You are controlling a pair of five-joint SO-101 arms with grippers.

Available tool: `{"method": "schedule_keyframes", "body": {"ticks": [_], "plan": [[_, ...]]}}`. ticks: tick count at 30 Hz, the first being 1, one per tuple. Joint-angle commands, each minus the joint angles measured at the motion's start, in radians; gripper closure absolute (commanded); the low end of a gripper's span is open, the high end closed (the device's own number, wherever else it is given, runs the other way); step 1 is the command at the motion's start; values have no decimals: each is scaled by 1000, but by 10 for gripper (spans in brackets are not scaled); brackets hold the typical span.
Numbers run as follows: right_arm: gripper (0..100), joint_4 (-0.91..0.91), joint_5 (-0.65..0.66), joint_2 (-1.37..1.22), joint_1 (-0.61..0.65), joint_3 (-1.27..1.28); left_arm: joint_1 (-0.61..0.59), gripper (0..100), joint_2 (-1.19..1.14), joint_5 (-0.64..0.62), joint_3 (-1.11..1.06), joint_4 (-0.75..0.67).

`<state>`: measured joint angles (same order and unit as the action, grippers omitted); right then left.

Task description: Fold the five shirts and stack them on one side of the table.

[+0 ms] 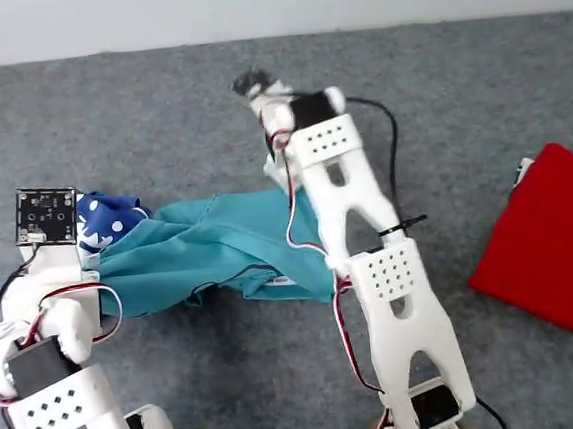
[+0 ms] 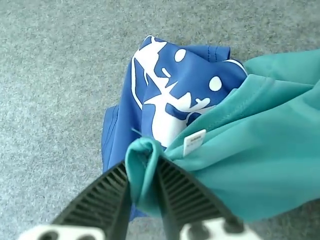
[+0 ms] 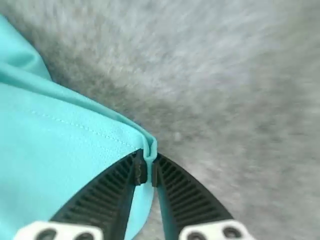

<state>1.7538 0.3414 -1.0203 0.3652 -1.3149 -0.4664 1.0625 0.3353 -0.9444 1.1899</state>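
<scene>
A teal shirt [image 1: 209, 251] hangs stretched between the two arms in the middle of the grey table. My left gripper [image 2: 142, 170] is shut on a bunched edge of the teal shirt [image 2: 250, 160] near its white label, at the left end. My right gripper [image 3: 145, 167] is shut on a hemmed corner of the teal shirt [image 3: 60, 160], held above the carpet. A blue shirt with a white print [image 2: 165, 95] lies crumpled under the teal one at the left [image 1: 106, 220]. A red shirt [image 1: 560, 241] lies folded at the right edge.
Grey carpet [image 1: 157, 115] covers the table top. The right arm's white links [image 1: 369, 237] cross over the teal shirt's right end. A pale wall runs along the far edge.
</scene>
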Motion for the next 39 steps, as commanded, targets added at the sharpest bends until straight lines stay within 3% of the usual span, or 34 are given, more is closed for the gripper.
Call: {"method": "schedule_keyframes", "body": {"ticks": [1,7,19,27,34,39], "plan": [[988,45,43,189,-25,-38,-5,987,9,-3,67,-14],[988,45,57,461,-47,-38,23,987,2,-8,239,-12],[988,38,288,1015,-53,-48,414,987,-26,32,641,-35],[988,-84,496,1256,-91,-40,425,987,-236,71,891,-32],[988,-236,531,1300,-297,-41,456,987,-353,71,1075,68],[988,-352,562,1293,-318,-40,466,987,-368,72,1145,143]]}}
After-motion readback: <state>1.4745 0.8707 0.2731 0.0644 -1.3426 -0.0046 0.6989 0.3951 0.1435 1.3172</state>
